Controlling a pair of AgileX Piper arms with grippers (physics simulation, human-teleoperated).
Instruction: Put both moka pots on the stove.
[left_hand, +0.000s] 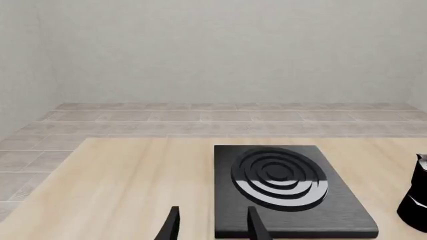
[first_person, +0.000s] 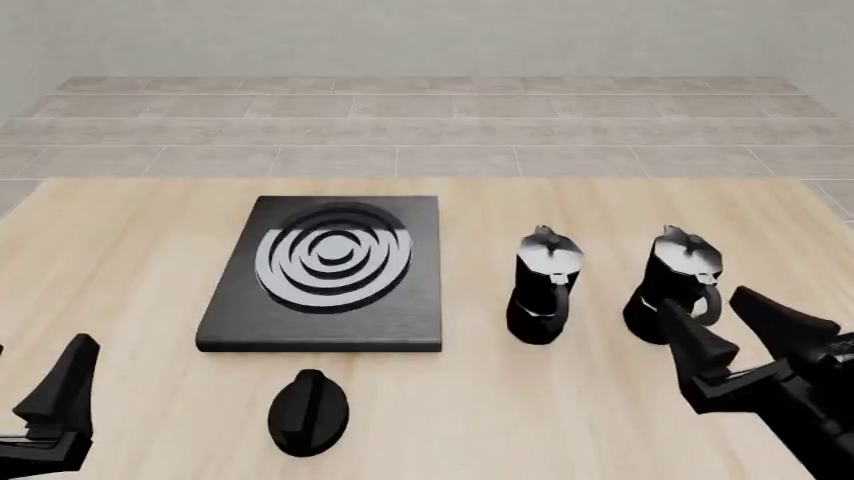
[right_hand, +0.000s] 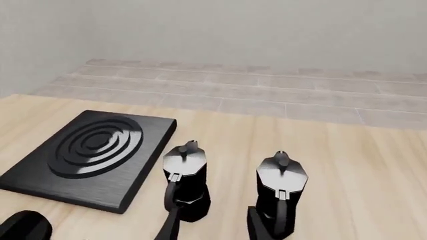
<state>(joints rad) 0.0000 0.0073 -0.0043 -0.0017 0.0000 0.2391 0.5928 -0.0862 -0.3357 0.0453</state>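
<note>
Two moka pots stand upright on the wooden table to the right of the stove (first_person: 414, 305): one nearer it (first_person: 545, 287), the other further right (first_person: 681, 283). Both are glossy black with grey lids. The stove is a flat black slab with a silver ring burner and nothing on it. My right gripper (first_person: 738, 328) is open and empty, just on the near side of the right pot. In the right wrist view both pots (right_hand: 187, 177) (right_hand: 281, 186) stand just beyond its fingers (right_hand: 257, 222). My left gripper (first_person: 43, 350) is open and empty at the near left, well short of the stove (left_hand: 333, 210).
A low black oval knob (first_person: 308, 411) lies on the table just in front of the stove, also showing as the knob (right_hand: 23, 227) in the right wrist view. One moka pot (left_hand: 417, 197) shows at the left wrist view's edge. Tiled floor and a pale wall lie beyond the table's far edge.
</note>
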